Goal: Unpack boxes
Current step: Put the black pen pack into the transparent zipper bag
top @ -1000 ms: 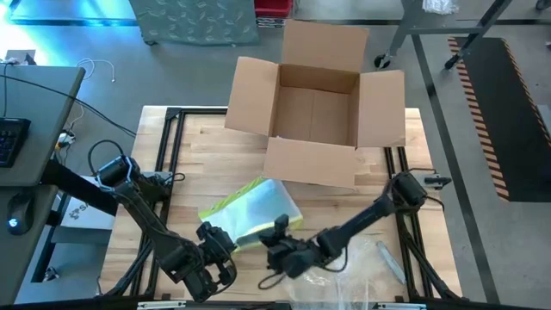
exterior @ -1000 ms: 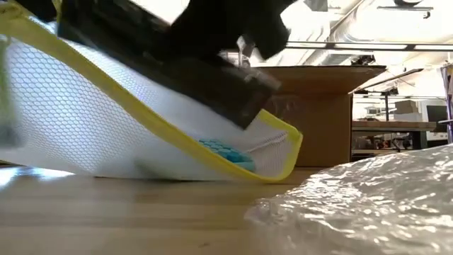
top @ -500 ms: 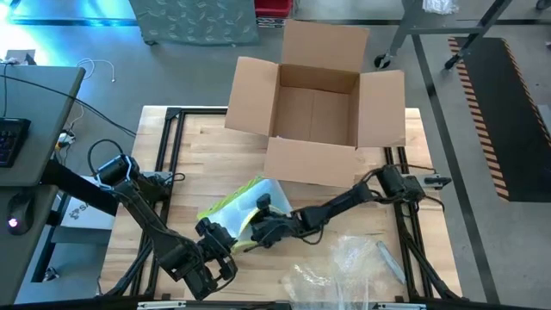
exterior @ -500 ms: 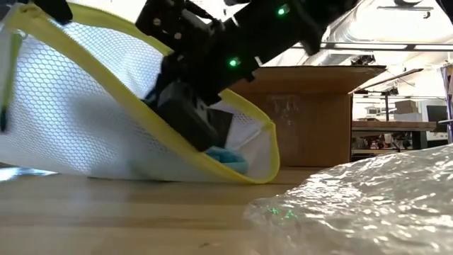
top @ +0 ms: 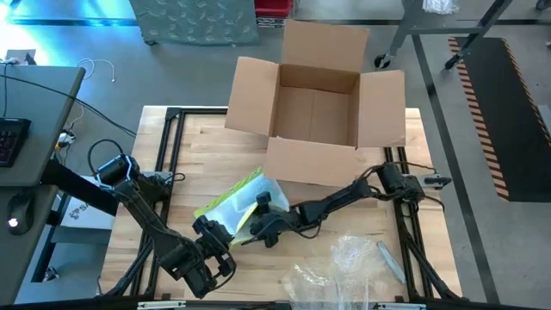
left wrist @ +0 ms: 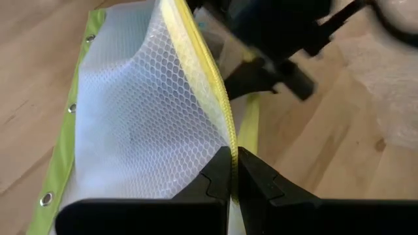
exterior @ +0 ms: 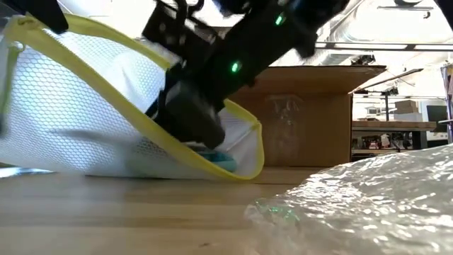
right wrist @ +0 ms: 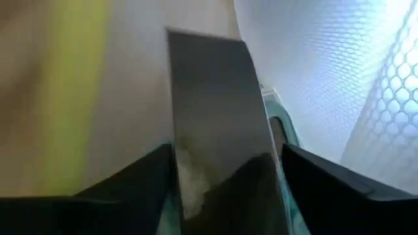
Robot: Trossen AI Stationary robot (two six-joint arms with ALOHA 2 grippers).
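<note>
Left wrist view shows the left claw (left wrist: 233, 171) pressed together on the yellow zipper edge of the flat clear mesh sleeve with yellow border (left wrist: 140, 117), holding that edge up. From above, the right claw (top: 261, 226) is pushed into the mouth of the sleeve; its own wrist view shows the two dark fingers (right wrist: 130, 179) spread apart, with a flat dark item (right wrist: 219, 130) standing between them. Beyond the sleeve, at the far edge of the wooden table (top: 207, 151), the plain brown cardboard carton (top: 317, 103) stands with flaps open. Near the sleeve, crinkly clear plastic film (top: 344, 267) lies on the table.
</note>
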